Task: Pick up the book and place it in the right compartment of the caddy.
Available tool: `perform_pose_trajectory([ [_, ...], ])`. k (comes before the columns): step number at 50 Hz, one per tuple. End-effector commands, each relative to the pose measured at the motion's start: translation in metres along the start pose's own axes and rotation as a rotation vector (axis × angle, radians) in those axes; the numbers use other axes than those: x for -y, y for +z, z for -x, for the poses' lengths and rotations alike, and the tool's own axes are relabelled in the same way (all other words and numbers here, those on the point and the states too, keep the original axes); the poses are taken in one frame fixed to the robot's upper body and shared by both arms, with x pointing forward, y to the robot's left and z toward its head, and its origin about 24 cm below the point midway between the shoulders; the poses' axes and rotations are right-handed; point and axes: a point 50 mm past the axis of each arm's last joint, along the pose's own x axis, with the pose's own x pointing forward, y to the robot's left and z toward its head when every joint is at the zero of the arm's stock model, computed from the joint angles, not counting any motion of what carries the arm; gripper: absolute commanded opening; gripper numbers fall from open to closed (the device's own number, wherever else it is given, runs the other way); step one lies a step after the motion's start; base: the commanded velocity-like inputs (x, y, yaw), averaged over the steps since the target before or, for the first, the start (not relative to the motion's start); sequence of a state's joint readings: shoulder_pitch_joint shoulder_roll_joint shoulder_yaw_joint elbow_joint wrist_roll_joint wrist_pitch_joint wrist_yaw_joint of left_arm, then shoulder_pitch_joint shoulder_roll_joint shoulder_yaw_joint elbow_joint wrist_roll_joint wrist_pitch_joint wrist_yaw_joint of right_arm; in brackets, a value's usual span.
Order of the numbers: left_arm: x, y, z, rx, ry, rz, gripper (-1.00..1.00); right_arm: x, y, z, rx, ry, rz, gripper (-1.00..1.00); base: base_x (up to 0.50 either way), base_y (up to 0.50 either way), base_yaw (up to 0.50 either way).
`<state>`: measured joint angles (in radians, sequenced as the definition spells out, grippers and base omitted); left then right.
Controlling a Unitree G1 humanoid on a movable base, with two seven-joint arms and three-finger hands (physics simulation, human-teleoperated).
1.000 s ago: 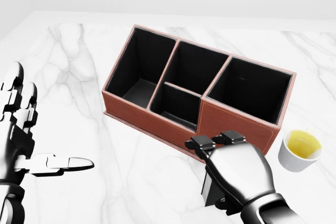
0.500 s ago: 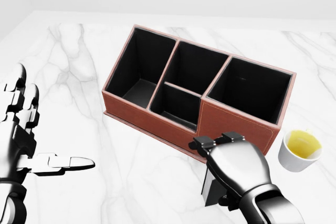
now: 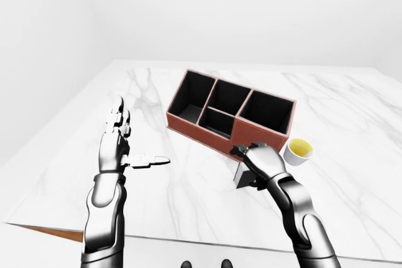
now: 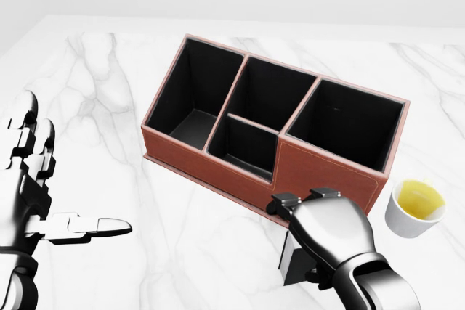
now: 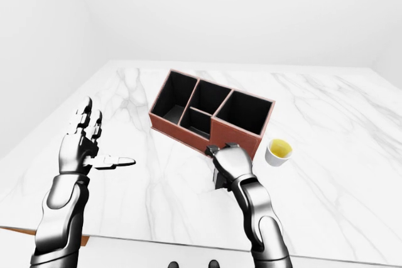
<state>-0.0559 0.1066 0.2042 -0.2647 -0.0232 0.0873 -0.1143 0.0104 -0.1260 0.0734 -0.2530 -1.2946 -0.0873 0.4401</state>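
The brown caddy (image 4: 327, 168) with black compartments stands in the middle of the head view; its right compartment (image 4: 349, 125) holds nothing. My right hand (image 4: 309, 205) is open over a small dark book (image 4: 290, 260), just below the caddy's lower right wall. Most of the book is hidden under the hand; it also shows in the left-eye view (image 3: 241, 176). My left hand (image 4: 51, 215) is open and empty at the left edge, fingers spread, thumb pointing right.
A white cup (image 4: 415, 208) with yellow liquid stands just right of the caddy, close to my right hand. The white marble table (image 4: 131, 107) stretches around; its near edge (image 3: 188, 240) shows in the left-eye view.
My right hand has shifted slightly right and down. My left hand has sunk a little. The caddy and cup have not moved.
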Motion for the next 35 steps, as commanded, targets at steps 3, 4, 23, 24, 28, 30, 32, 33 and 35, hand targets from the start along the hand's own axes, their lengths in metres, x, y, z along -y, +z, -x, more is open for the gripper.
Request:
perform_pose_trajectory([
  [3, 0.0004, -0.0006, 0.0006, -0.003, 0.000, -0.001, 1.00, -0.0026, -0.0027, -0.0017, -0.008, 0.010, -0.002, 0.27, 0.00, 0.00, 0.00],
  [4, 0.0004, -0.0004, 0.0006, -0.002, 0.000, -0.002, 1.00, -0.0032, -0.0031, -0.0018, -0.010, 0.013, 0.000, 0.27, 0.00, 0.00, 0.00],
  [23, 0.0012, 0.0007, 0.0007, 0.002, -0.004, -0.008, 1.00, -0.0036, -0.0056, -0.0066, -0.016, 0.019, 0.008, 0.27, 0.00, 0.00, 0.00],
  [24, 0.0011, 0.0010, 0.0009, 0.003, -0.003, -0.009, 1.00, -0.0040, -0.0059, -0.0068, -0.017, 0.020, 0.009, 0.27, 0.00, 0.00, 0.00],
  [28, 0.0007, 0.0003, 0.0010, 0.000, 0.000, -0.008, 1.00, -0.0050, -0.0067, -0.0074, -0.021, 0.024, 0.013, 0.27, 0.00, 0.00, 0.00],
  [30, 0.0011, -0.0005, 0.0012, -0.004, -0.001, -0.009, 1.00, -0.0058, -0.0071, -0.0074, -0.022, 0.029, 0.015, 0.26, 0.00, 0.00, 0.00],
  [32, 0.0012, -0.0006, 0.0012, -0.004, -0.002, -0.010, 1.00, -0.0068, -0.0078, -0.0077, -0.025, 0.031, 0.016, 0.26, 0.00, 0.00, 0.00],
  [33, 0.0011, 0.0001, 0.0013, -0.001, -0.001, -0.011, 1.00, -0.0077, -0.0085, -0.0078, -0.028, 0.036, 0.018, 0.27, 0.00, 0.00, 0.00],
  [35, 0.0006, 0.0017, 0.0014, 0.006, -0.001, -0.011, 1.00, -0.0086, -0.0092, -0.0083, -0.030, 0.038, 0.018, 0.27, 0.00, 0.00, 0.00],
])
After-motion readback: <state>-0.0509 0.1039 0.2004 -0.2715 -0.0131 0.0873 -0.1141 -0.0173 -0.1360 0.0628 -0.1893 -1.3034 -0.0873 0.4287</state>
